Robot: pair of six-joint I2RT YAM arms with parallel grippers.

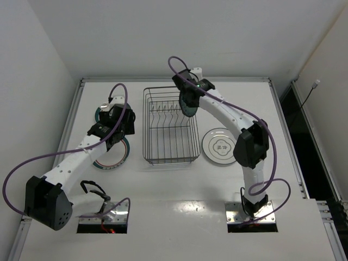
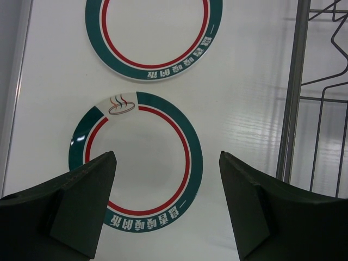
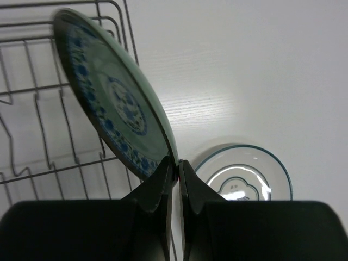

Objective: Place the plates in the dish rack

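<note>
Right gripper (image 3: pixel 175 163) is clamped on the rim of a green, blue-patterned ceramic plate (image 3: pixel 117 103) over the dark wire dish rack (image 1: pixel 144 130).
Judged stiff, slick, breakable.

A white table (image 1: pixel 174 187) sits between plain white walls (image 1: pixel 163 32).

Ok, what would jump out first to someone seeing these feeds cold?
The right arm's fingers pinch a pale green round plate with a blue floral pattern by its rim, on edge over the dark wire dish rack. Left of the rack, the left arm's fingers hang open above two round teal-and-red banded plates lying flat. A white round plate with a thin dark rim lies right of the rack.
</note>
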